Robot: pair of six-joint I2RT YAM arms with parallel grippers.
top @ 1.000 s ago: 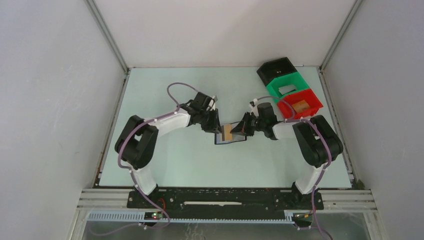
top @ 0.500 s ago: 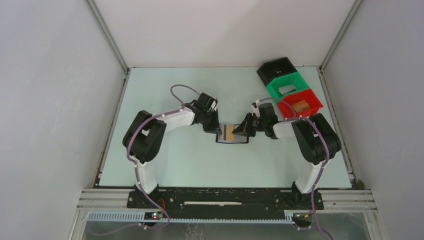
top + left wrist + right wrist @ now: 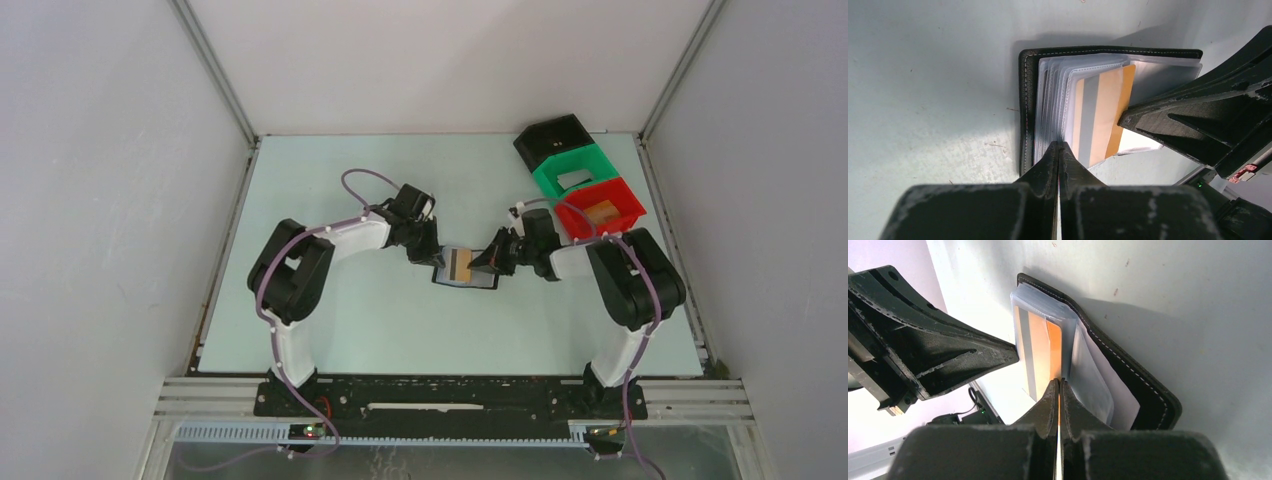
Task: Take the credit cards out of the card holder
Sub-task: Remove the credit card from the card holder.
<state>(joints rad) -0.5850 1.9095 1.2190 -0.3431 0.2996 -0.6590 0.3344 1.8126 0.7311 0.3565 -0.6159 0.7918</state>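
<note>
The black card holder (image 3: 486,283) lies open on the table between both grippers, its clear sleeves fanned up. My left gripper (image 3: 437,258) is shut on the near edge of the sleeves (image 3: 1058,146) beside the black cover (image 3: 1024,100). My right gripper (image 3: 478,264) is shut on the edge of an orange-tan piece with a grey stripe (image 3: 1054,347) that stands in a sleeve; the gripper's tips (image 3: 1058,382) pinch it. The piece also shows in the left wrist view (image 3: 1108,115). A pale white credit card (image 3: 1122,402) lies under the sleeves against the cover (image 3: 1148,385).
Three open bins stand at the back right: black (image 3: 552,140), green (image 3: 542,177) holding a pale card (image 3: 573,180), red (image 3: 628,212) holding an orange-tan piece (image 3: 601,212). The cell's walls close in the table on the left, back and right.
The left arm's elbow has swung inward. Both grippers and the card holder are in much the same place. The left gripper has shut; the right grip is unchanged.
</note>
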